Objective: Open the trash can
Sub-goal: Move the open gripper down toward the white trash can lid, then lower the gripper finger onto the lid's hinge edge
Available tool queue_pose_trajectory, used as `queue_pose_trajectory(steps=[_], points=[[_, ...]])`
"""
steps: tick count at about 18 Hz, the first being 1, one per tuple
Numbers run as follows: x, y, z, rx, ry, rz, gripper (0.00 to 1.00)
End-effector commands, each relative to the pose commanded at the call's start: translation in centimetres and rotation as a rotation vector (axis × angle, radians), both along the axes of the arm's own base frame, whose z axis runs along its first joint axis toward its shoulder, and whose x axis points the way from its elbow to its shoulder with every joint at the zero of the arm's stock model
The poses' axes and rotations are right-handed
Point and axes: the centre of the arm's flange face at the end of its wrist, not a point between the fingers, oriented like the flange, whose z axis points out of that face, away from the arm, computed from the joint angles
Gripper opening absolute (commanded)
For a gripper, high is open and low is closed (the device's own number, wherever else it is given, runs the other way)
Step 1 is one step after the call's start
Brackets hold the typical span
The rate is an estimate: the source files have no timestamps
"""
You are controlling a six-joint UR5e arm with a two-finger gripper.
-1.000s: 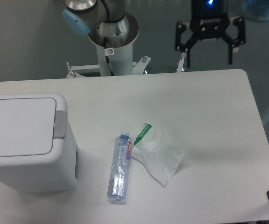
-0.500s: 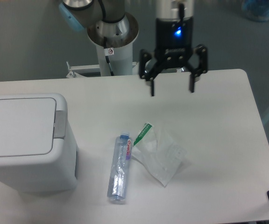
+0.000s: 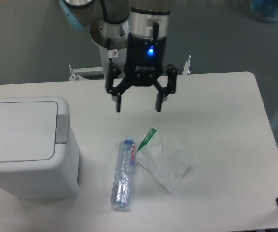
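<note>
While the trash can (image 3: pixel 25 145) sits at the left edge of the table (image 3: pixel 226 121) with its flat lid (image 3: pixel 18 130) down and flush, nothing of the task itself appears done. The grey push-button strip (image 3: pixel 62 128) along the lid's right edge looks untouched and unobstructed. The gripper (image 3: pixel 138 104) hangs over the far middle of the table, its jaws spread wide and holding nothing, well apart from the can and to its right. Nearer the camera lie a clear plastic bottle (image 3: pixel 124 174) and, just right of it, a crumpled transparent bag (image 3: pixel 167 162) with a green strip; neither sits between the can and the gripper's likely path along the far side. Judging from this, the whole job is left: the arm has to cross leftward to the button strip, come down on it and press so the lid springs up.
</note>
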Motion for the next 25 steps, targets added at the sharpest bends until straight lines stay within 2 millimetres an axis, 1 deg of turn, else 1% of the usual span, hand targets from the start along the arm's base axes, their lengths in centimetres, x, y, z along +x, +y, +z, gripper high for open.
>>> queue_pose_trajectory(steps=[2, 3, 6, 9, 10, 12, 15, 17, 20, 22, 25], points=[[0.9, 0.7, -0.9, -0.006, -0.007, -0.020, 1.00], [1.3, 1.4, -1.2, -0.007, -0.007, -0.033, 1.00], [2.4, 2.7, -1.8, 0.002, 0.002, -0.061, 1.00], [3.1, 3.6, -2.5, -0.004, -0.005, -0.078, 1.00], [3.2, 3.7, -2.5, -0.004, -0.008, -0.079, 1.00], [3.9, 4.1, -2.6, -0.005, -0.007, -0.095, 1.00], [4.2, 4.3, -3.2, -0.010, -0.016, -0.102, 1.00], [4.8, 4.6, -3.3, -0.012, -0.018, -0.114, 1.00], [5.1, 4.6, -3.7, -0.018, -0.027, -0.116, 1.00], [5.8, 4.9, -4.0, -0.021, -0.029, -0.130, 1.00], [5.9, 4.9, -4.4, -0.026, -0.033, -0.131, 1.00]])
